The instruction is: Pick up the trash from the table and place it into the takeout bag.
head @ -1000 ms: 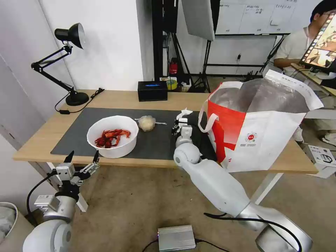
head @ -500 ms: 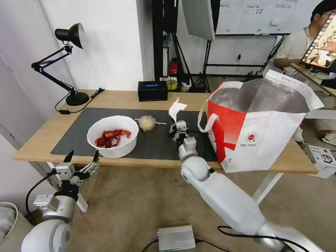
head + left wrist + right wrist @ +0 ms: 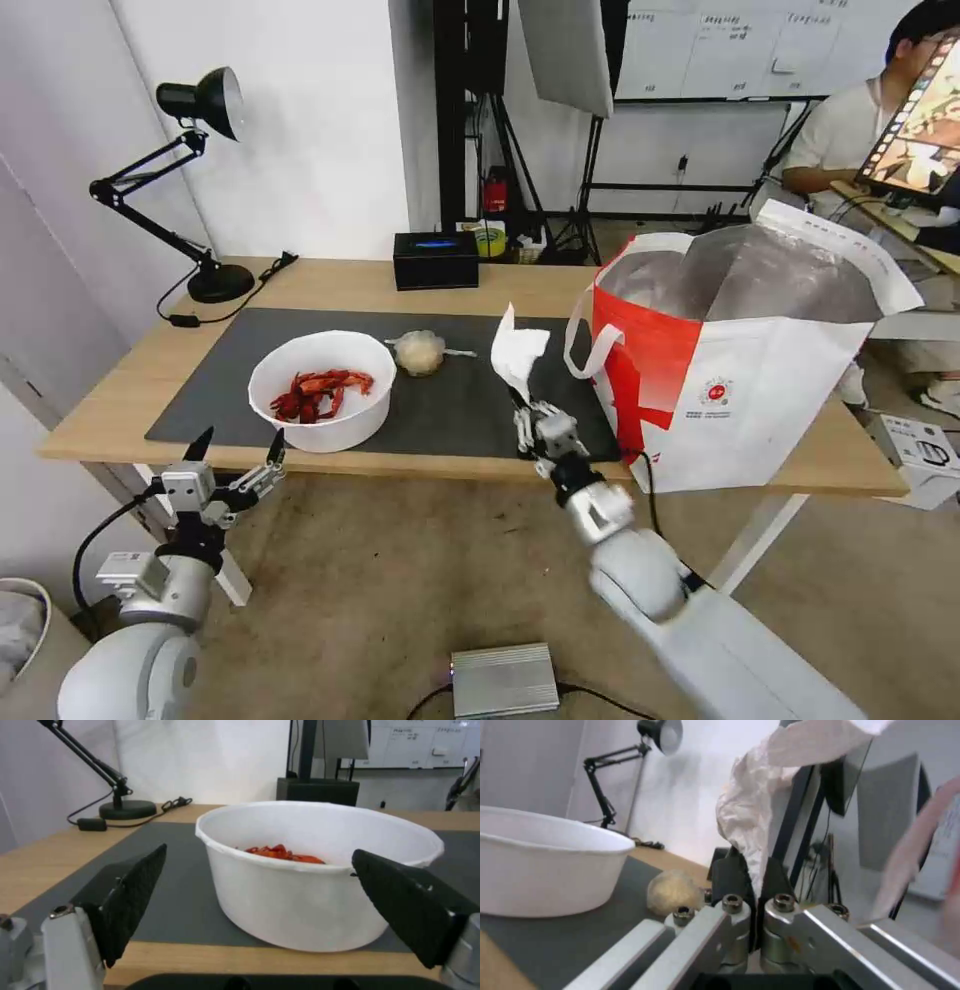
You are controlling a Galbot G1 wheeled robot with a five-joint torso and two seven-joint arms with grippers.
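My right gripper point(image 3: 527, 408) point(image 3: 754, 870) is shut on a crumpled white tissue point(image 3: 517, 353) point(image 3: 752, 810), held upright above the mat's right part, just left of the takeout bag point(image 3: 745, 360). The bag stands open on the table's point(image 3: 330, 282) right end, foil lining showing. A white bowl of red crayfish shells point(image 3: 321, 388) point(image 3: 310, 870) sits on the dark mat point(image 3: 450, 400). A small knotted clear bag point(image 3: 419, 351) point(image 3: 672, 897) lies right of the bowl. My left gripper point(image 3: 238, 447) point(image 3: 260, 900) hangs open in front of the table's front edge, facing the bowl.
A black desk lamp point(image 3: 195, 180) stands at the table's back left with its cord. A black box point(image 3: 435, 259) sits at the back middle. A grey power unit point(image 3: 503, 678) lies on the floor. A seated person is far right behind the bag.
My right arm has pulled back toward me and lifted the tissue off the mat; the tissue now stands higher and unfolded. The left arm has not moved.
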